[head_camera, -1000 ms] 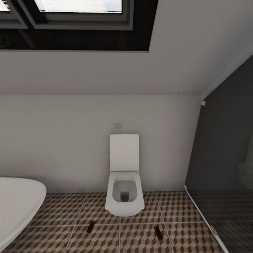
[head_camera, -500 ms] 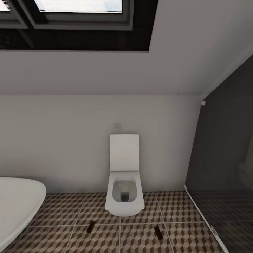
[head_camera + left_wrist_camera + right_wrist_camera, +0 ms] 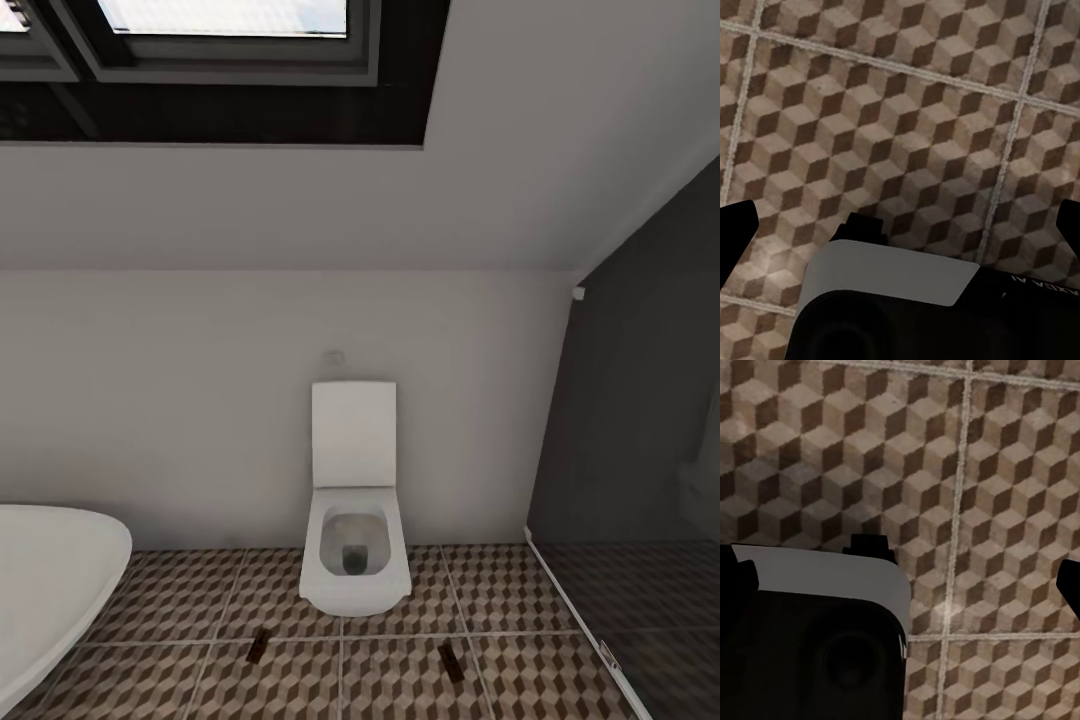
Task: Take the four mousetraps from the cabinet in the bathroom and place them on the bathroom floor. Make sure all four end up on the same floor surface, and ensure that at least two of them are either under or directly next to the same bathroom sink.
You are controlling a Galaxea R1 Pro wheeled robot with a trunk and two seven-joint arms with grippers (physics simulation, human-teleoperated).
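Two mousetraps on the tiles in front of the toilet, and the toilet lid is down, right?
Not quite. The head view shows the toilet lid up, bowl open. Two mousetraps do lie on the tiled floor in front of it, one either side.

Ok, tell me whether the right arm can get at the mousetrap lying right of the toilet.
Probably yes. That mousetrap lies flat on open bathroom floor, apart from the toilet, with nothing over it. The right gripper faces bare tiles, fingers spread wide, holding nothing.
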